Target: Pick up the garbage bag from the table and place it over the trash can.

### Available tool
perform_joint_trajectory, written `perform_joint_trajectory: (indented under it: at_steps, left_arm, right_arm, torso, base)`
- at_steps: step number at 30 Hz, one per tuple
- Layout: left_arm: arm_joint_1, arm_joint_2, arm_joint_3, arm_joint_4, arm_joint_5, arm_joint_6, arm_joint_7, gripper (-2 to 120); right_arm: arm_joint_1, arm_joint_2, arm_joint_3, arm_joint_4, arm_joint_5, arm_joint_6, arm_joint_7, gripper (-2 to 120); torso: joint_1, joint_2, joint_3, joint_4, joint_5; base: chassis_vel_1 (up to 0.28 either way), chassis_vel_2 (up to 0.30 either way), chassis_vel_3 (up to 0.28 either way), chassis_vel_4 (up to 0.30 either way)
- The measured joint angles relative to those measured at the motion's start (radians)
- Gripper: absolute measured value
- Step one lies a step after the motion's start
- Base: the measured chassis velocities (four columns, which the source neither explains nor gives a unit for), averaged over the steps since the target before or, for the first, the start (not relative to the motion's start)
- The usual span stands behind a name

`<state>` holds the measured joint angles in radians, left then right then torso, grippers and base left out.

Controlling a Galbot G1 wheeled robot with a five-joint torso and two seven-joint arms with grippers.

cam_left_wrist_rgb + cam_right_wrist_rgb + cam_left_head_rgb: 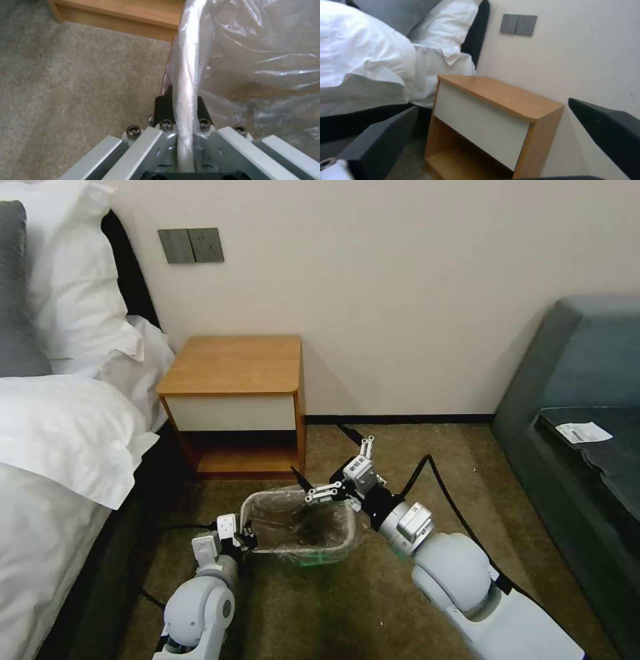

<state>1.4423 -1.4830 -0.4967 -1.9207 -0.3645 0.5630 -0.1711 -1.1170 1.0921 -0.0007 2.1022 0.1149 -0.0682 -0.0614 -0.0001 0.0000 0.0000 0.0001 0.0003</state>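
Observation:
The garbage bag lines the cream trash can on the carpet in front of the table, its edge folded over the rim. My left gripper is at the can's left rim. In the left wrist view it is shut on the bag-covered rim, with crinkly plastic beside it. My right gripper hovers open well above the can. In the right wrist view its fingers are spread wide with nothing between them, facing the table.
A bed with white pillows stands at the left, close to the table. A dark sofa holding a paper slip fills the right side. Black cables trail over the carpet behind my right arm. Open carpet lies in front of the can.

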Motion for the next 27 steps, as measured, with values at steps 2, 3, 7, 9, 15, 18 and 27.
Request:
perform_joint_trajectory:
  at_steps: [2, 3, 7, 9, 15, 18, 27]
  left_arm:
    - [-0.003, -0.001, 0.002, 0.013, 0.006, -0.009, 0.008, 0]
    - [-0.003, -0.001, 0.002, 0.013, 0.006, -0.009, 0.008, 0]
    - [-0.005, -0.001, 0.004, 0.023, 0.007, -0.015, 0.013, 0]
    - [-0.006, 0.0, 0.006, 0.024, 0.008, -0.015, 0.016, 0]
    - [-0.006, 0.001, 0.008, 0.018, 0.009, -0.014, 0.016, 0]
    - [-0.004, 0.003, 0.008, 0.01, 0.01, -0.011, 0.016, 3]
    - [0.001, 0.003, 0.006, -0.001, 0.022, -0.029, 0.016, 35]
  right_arm:
    - [0.003, 0.013, -0.002, -0.015, 0.001, 0.016, 0.015, 102]
    - [0.003, 0.013, -0.002, -0.015, 0.001, 0.016, 0.015, 102]
    - [0.002, 0.02, -0.002, -0.021, 0.0, 0.021, 0.019, 100]
    - [0.003, 0.02, 0.0, -0.022, -0.001, 0.021, 0.019, 100]
    - [0.008, 0.019, 0.008, -0.023, -0.002, 0.02, 0.018, 100]
    - [0.009, 0.02, 0.01, -0.023, -0.002, 0.02, 0.018, 100]
    - [0.004, 0.024, 0.013, -0.022, -0.007, 0.016, 0.013, 100]
  torso:
    - [0.0, 0.0, 0.0, 0.0001, 0.0002]
    - [0.0, 0.0, 0.0, 0.0001, 0.0002]
    - [0.0, 0.0, 0.0, 0.0001, 0.0001]
    - [0.0, 0.0, 0.0, 0.0001, -0.0001]
    - [0.0, 0.0, 0.0, -0.0001, -0.0006]
    - [0.0, 0.0, 0.0, -0.0002, -0.0007]
    - [0.0, 0.0, 0.0, -0.0002, -0.0004]
  base:
    - [0.0, 0.0, 0.0, 0.0]
    - [0.0, 0.0, 0.0, 0.0]
    - [0.0, 0.0, 0.0, 0.0]
    - [0.0, 0.0, 0.0, 0.0]
    - [0.0, 0.0, 0.0, 0.0]
    - [0.0, 0.0, 0.0, 0.0]
    - [0.0, 0.0, 0.0, 0.0]
